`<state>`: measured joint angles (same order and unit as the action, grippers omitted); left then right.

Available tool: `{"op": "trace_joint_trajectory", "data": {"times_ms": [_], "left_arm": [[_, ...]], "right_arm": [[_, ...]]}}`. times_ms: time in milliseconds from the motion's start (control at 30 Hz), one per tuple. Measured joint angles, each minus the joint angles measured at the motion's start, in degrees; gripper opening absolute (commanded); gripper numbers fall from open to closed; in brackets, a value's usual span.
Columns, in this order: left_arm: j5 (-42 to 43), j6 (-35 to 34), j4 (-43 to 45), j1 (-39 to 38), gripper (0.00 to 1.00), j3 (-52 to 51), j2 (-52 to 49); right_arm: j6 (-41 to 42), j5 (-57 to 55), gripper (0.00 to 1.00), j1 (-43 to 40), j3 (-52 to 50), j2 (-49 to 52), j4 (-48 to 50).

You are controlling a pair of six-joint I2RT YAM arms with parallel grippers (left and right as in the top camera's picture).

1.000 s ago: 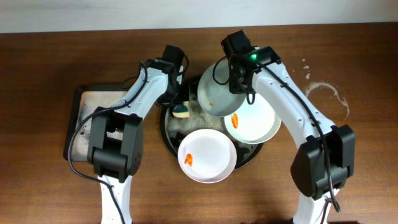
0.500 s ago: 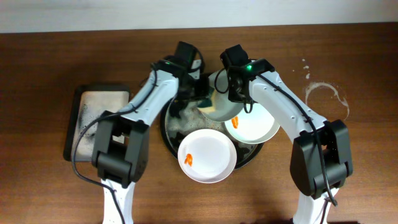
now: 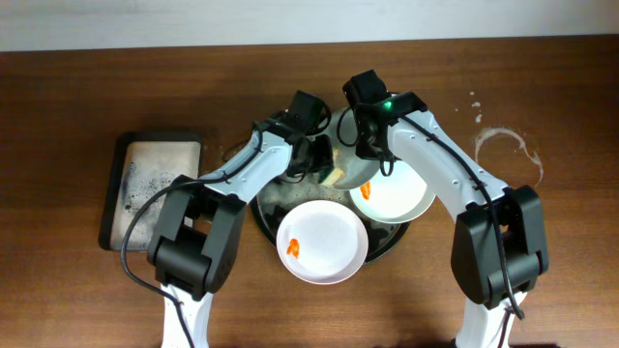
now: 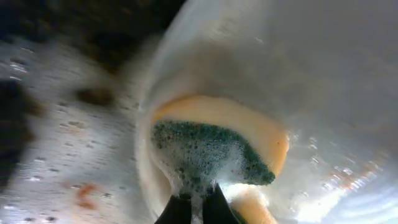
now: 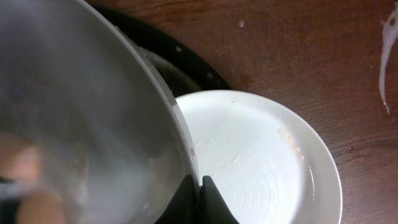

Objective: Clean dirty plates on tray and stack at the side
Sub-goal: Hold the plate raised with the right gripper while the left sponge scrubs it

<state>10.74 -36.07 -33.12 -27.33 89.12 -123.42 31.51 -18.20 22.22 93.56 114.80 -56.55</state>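
Observation:
The black tray [image 3: 264,215] holds two white plates, each with an orange smear: one at the front [image 3: 322,242], one at the right [image 3: 401,193], also in the right wrist view [image 5: 261,155]. My right gripper [image 3: 366,135] is shut on the rim of the pale grey-blue plate [image 3: 356,164] and holds it tilted above the tray; the rim is pinched in the right wrist view [image 5: 200,186]. My left gripper [image 3: 324,159] is shut on a soapy yellow-and-green sponge [image 4: 211,155] and presses it against that plate's face [image 4: 280,68].
The rectangular dark sponge tray [image 3: 153,188], foamy inside, lies at the left. The whitish ring stain [image 3: 508,155] marks the bare wood at the right, also in the right wrist view [image 5: 387,56]. Foam covers the black tray's floor [image 4: 74,155].
My left gripper has carried the sponge from the tray's left side rightward onto the grey-blue plate. The right gripper lowered and tilted the plate slightly, then held still.

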Motion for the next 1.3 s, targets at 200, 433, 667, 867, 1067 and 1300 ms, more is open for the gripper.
{"op": "trace_joint_trajectory", "data": {"times_ms": [200, 433, 667, 867, 1067, 1300], "left_arm": [[-4.6, 1.3, -2.3, 1.0, 0.0, 0.9, 0.0], [-9.2, 6.3, -11.1, 5.4, 0.0, 4.8, 3.5], [-9.7, 8.1, -14.6, 5.2, 0.01, 5.2, 4.1], [-9.8, 8.2, -14.3, 5.3, 0.01, 3.4, 4.1], [-10.3, 9.2, -14.3, 5.5, 0.01, 3.3, 4.1], [-10.3, 9.5, -14.3, 7.7, 0.01, 3.3, 4.1]], "right_arm": [[-0.3, 0.5, 0.04, 0.5, 0.0, 0.0, 0.0], [-0.7, -1.9, 0.04, 0.5, 0.0, 0.0, -0.4], [-6.8, -5.8, 0.04, 0.5, 1.9, -0.7, -2.3], [-13.1, -14.7, 0.04, 4.4, 2.8, -7.2, -2.6], [-15.7, -27.0, 0.04, 12.7, 3.0, -8.2, -2.1], [-16.3, -31.8, 0.04, 14.4, 3.0, -8.2, -1.9]]}}
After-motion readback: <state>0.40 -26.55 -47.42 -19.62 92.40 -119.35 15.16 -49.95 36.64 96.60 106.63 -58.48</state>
